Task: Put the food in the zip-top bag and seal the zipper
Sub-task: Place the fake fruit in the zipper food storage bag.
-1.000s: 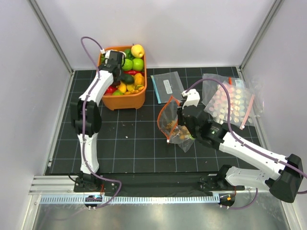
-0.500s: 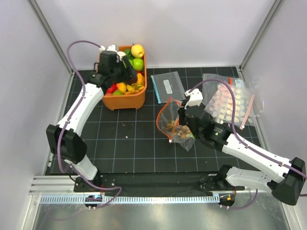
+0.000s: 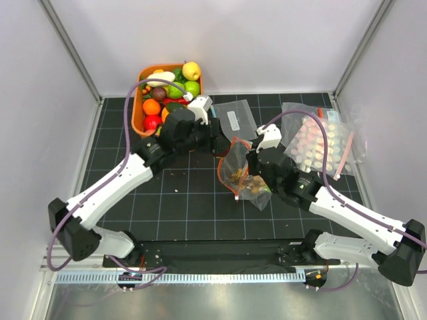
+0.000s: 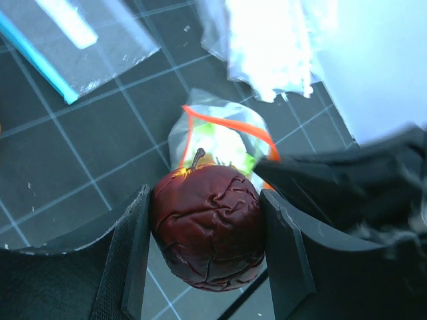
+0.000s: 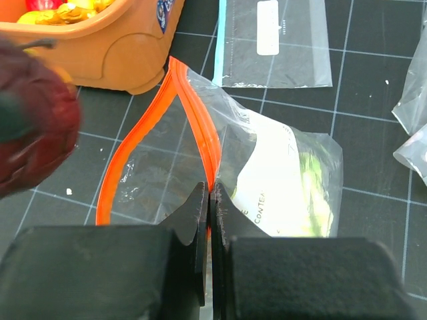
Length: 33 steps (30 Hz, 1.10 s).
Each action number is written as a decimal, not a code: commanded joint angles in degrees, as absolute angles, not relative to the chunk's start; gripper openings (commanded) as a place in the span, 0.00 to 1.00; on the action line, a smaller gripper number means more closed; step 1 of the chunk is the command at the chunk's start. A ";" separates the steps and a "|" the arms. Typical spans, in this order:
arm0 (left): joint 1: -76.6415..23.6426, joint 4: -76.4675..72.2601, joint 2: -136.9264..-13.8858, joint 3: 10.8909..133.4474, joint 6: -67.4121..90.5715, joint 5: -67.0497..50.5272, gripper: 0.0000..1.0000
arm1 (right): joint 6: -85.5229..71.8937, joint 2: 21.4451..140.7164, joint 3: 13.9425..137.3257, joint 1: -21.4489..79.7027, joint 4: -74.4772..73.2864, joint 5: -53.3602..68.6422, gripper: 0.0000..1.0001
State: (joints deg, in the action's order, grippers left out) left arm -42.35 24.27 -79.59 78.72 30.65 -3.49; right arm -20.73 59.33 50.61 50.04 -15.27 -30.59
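Observation:
My left gripper (image 4: 205, 235) is shut on a dark red wrinkled toy fruit (image 4: 205, 227) with a short stem. It holds the fruit just above the open mouth of the zip-top bag (image 4: 200, 137). In the top view the left gripper (image 3: 217, 137) hovers at the bag's (image 3: 244, 180) upper left. My right gripper (image 5: 211, 195) is shut on the orange-red zipper (image 5: 133, 143) and holds one lip up, so the mouth gapes. Tan and green food lies inside the bag. The fruit shows blurred at the left of the right wrist view (image 5: 33, 133).
An orange basket (image 3: 137, 110) of toy fruits stands at the back left. A flat clear bag with a blue edge (image 3: 235, 117) lies behind the zip-top bag. A larger bag of pink discs (image 3: 321, 143) lies at the right.
My left arm has swung from the basket rightward to the bag's mouth, carrying the dark red fruit. My right gripper has stayed on the zipper.

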 commanded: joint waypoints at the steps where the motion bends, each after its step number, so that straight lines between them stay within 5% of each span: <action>1: -44.46 14.00 -74.28 73.66 26.64 -2.73 0.22 | -22.06 56.08 50.98 50.19 -13.71 -29.71 0.01; 23: -49.13 11.16 -86.03 72.42 23.29 -2.02 0.21 | -23.82 53.70 49.22 50.10 -13.01 -32.07 0.01; 25: -49.04 11.42 -86.74 73.29 23.73 -2.81 0.33 | -24.43 53.79 49.39 50.10 -13.88 -33.04 0.01; 26: -49.13 11.69 -87.27 73.65 24.17 -3.60 0.49 | -24.52 53.96 49.57 50.01 -14.23 -33.83 0.01; 29: -49.13 13.09 -87.28 74.97 24.35 -4.22 0.74 | -24.96 54.31 49.57 49.57 -14.94 -34.54 0.01; 33: -49.13 14.68 -86.14 75.32 24.52 -5.36 0.86 | -25.14 54.23 49.66 49.31 -15.29 -34.63 0.01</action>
